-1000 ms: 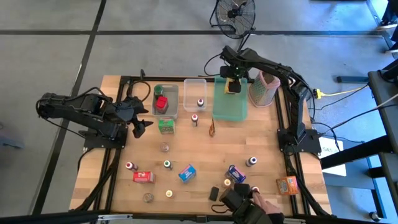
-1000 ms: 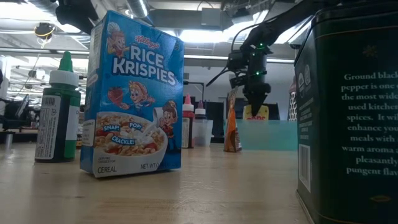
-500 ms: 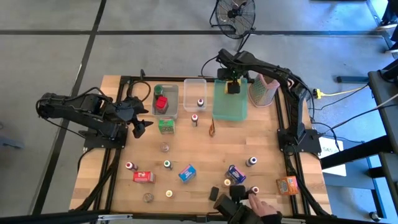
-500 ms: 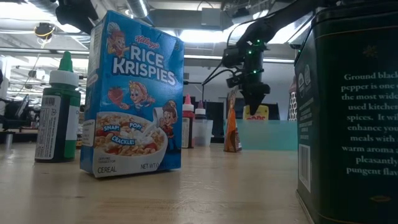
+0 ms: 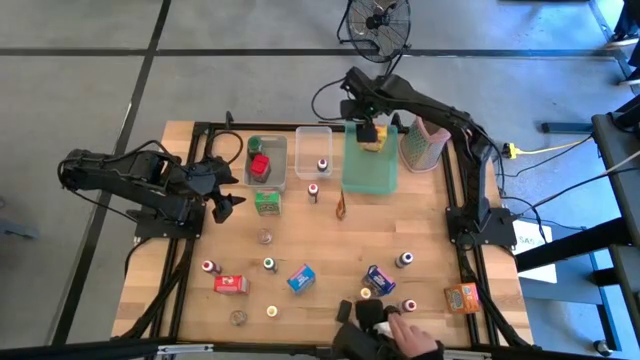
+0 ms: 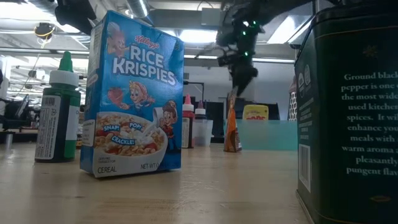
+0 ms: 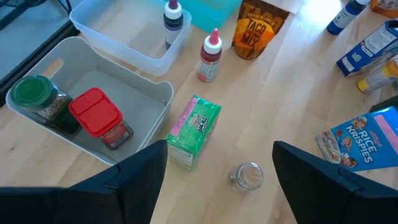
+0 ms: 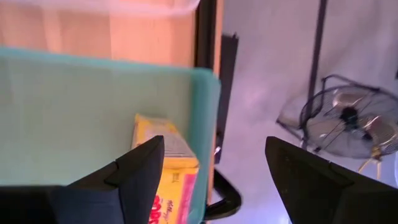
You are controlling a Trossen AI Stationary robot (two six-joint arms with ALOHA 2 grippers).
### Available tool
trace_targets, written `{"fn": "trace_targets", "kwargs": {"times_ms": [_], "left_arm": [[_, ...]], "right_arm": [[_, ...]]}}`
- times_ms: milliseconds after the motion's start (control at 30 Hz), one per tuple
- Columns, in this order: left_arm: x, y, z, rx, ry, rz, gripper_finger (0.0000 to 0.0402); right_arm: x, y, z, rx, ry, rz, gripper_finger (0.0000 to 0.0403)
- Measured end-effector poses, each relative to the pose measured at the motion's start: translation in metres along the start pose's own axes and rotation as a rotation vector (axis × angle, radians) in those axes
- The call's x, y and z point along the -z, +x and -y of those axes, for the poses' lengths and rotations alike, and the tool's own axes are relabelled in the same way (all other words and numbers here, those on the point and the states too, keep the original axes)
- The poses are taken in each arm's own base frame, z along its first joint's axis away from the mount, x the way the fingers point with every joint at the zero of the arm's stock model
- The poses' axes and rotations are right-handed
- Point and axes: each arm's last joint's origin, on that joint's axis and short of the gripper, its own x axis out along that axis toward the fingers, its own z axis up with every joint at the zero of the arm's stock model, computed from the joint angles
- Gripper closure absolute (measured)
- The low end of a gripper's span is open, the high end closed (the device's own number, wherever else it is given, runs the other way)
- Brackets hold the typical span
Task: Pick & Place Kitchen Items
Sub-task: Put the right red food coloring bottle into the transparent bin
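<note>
1. The wooden table (image 5: 330, 240) carries my two arms. My left gripper (image 5: 226, 192) hangs over the left side of the table, beside the grey plastic bin (image 5: 279, 152) with the red-lidded jar (image 5: 260, 165). Its fingers (image 7: 140, 180) stand apart and hold nothing, the same as one second ago.

2. The translucent green tray (image 5: 368, 175) at the far edge now holds the small yellow food box (image 5: 373, 138), which lies free in its far corner. One second ago my right gripper (image 5: 358, 105) was low over this tray, right at the box. Now it has lifted away toward the far table edge, and its fingers (image 8: 140, 171) are apart and empty. I judge that this placement is done.

3. Many kitchen items wait on the table: the blue Rice Krispies cereal box (image 5: 301, 277), the green box (image 5: 266, 202), the red box (image 5: 231, 284), the orange box (image 5: 462, 297) and several tiny bottles, for example the red-capped bottle (image 5: 313, 191).

4. At the near edge, a person's hand (image 5: 408, 335) has moved a little to the left since the earlier picture. I must keep away from it when I reach for the next item.
</note>
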Motion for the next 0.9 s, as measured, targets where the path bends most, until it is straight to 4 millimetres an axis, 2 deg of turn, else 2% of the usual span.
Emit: {"fn": "trace_targets", "kwargs": {"times_ms": [233,533,667,800,900], "left_arm": [[0.0,0.0,0.0,-0.002,0.023,-0.003,0.0115],[0.003,-0.004,-0.003,0.021,0.031,-0.016,0.0114],[0.003,-0.004,-0.003,0.021,0.031,-0.016,0.0116],[0.003,-0.003,-0.002,0.019,0.032,-0.019,0.0114],[0.003,-0.004,-0.003,0.019,0.025,-0.018,0.0114]], "right_arm": [[-0.019,-0.043,0.0,0.034,0.035,0.103,0.0121],[-0.038,-0.101,-0.019,0.026,0.157,0.213,0.0121],[-0.043,-0.126,-0.037,-0.128,0.229,0.278,0.0121],[-0.043,-0.138,-0.06,-0.361,0.281,0.301,0.0121],[-0.041,-0.143,-0.077,-0.546,0.281,0.252,0.0121]]}}
